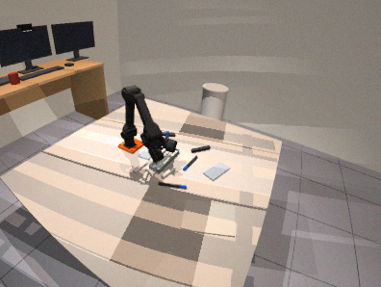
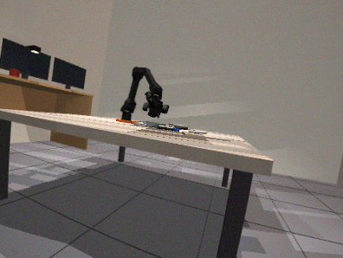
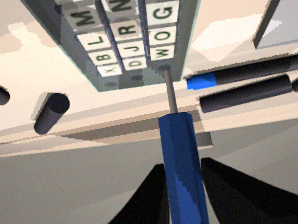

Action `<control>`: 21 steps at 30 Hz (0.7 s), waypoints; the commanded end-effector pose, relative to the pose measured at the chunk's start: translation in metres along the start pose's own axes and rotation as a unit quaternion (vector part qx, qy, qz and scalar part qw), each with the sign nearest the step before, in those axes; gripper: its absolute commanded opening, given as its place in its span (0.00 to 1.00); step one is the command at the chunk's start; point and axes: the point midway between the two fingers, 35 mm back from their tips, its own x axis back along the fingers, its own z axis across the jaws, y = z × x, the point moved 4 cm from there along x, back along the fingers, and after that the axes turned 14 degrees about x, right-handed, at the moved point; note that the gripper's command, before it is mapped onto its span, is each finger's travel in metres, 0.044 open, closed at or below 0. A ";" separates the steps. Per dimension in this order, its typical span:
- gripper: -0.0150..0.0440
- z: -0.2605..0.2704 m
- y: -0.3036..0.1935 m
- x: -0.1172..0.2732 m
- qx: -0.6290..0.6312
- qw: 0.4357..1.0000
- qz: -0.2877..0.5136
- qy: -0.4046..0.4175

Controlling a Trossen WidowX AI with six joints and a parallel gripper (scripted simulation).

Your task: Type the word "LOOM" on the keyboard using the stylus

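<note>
The keyboard is a grey-green slab with white letter keys, lying on the desk under the arm. In the wrist view, L and M are toward its left side and O is in the right-hand row, between W and G. My gripper is shut on the blue stylus. Its thin metal tip points at the keyboard's near right corner, in line with a dark round spot just below W. Whether the tip touches is not clear.
Blue-ended black pens lie near the keyboard, with a black cylinder behind. A pale flat pad lies to the right. Another dark cylinder is left of the keyboard in the wrist view.
</note>
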 end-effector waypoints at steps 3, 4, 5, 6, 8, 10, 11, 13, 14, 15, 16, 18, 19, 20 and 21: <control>0.25 -0.002 0.004 -0.003 0.000 1.000 0.001 -0.002; 0.30 -0.002 0.005 -0.003 0.000 1.000 0.001 -0.002; 0.34 -0.002 0.006 -0.003 0.000 1.000 0.001 -0.002; 0.39 -0.002 0.006 -0.003 0.000 1.000 0.001 -0.002; 0.39 -0.002 0.007 -0.003 0.000 1.000 0.001 -0.002; 0.39 -0.002 0.008 -0.004 0.000 1.000 0.001 -0.002; 0.39 -0.002 0.008 -0.004 0.000 1.000 0.001 -0.002; 0.39 -0.002 0.008 -0.004 0.000 1.000 0.001 -0.002; 0.39 -0.002 0.008 -0.004 0.000 1.000 0.001 -0.002; 0.39 -0.002 0.009 -0.004 0.000 1.000 0.001 -0.002; 0.39 -0.002 0.009 -0.004 0.000 1.000 0.001 -0.002; 0.39 -0.002 0.010 -0.005 0.000 1.000 0.001 -0.002; 0.39 -0.003 0.011 -0.005 0.000 1.000 0.001 -0.002; 0.39 -0.003 0.011 -0.005 0.000 1.000 0.001 -0.002; 0.39 -0.003 0.011 -0.006 0.000 1.000 0.001 -0.002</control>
